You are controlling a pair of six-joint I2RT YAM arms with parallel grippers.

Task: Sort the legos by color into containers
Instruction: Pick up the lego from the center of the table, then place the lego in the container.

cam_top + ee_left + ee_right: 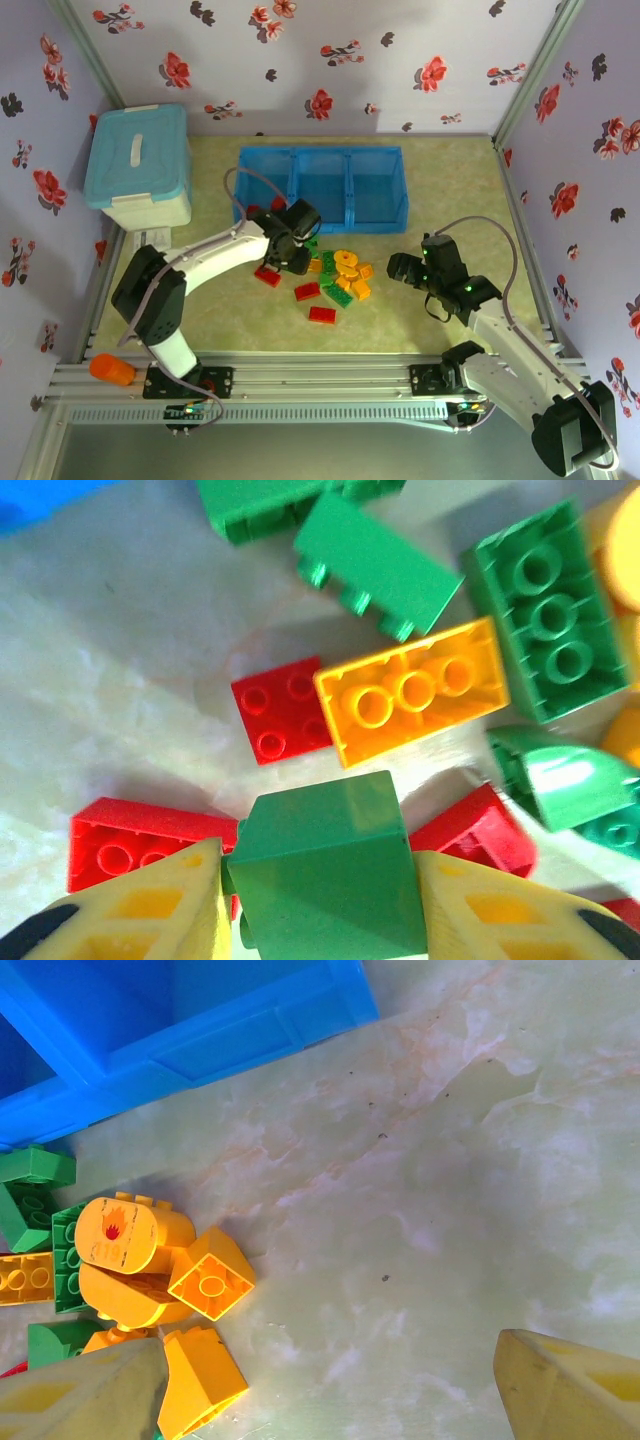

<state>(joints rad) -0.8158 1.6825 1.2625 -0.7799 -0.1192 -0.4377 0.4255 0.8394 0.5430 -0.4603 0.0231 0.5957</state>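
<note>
Left end effector [290, 247]: clamped on a plain green plastic brick [325, 880]. The brick's smooth face is toward the wrist camera, and my yellow fingers [150, 910] press on two opposite sides. It hangs over the loose pile of small plastic bricks [335, 277]. The pile lies on the pale green marbled worktop [450, 1160], just in front of the translucent blue plastic tray [322, 151] with three square compartments.

Pile, left wrist view:
- orange-yellow brick [410, 690], underside facing up with three round tubes showing, overlapping the edge of a small red four-stud brick [280, 708]
- green brick lying underside up [540, 610], three round tubes showing
- green brick tipped on its side [375, 565]
- glossy green sloped brick [570, 785]
- red studded brick [130, 845], partly hidden behind one finger

Right end effector [325, 1350]: spread wide, nothing between the fingers, bare worktop beneath. In the top view it sits to the right of the pile, apart from it.

An orange-yellow cluster lies near one finger in the right wrist view. A rounded orange-yellow brick [120, 1238] carries a red flame print with small red characters under it, too small to read reliably. A hollow orange-yellow cube brick [212, 1285] touches it, open side toward the camera.

Stud tops are too blurred to read any lettering.

A pale blue lidded plastic box [140, 160] stands at the far left, beside the tray.
</note>
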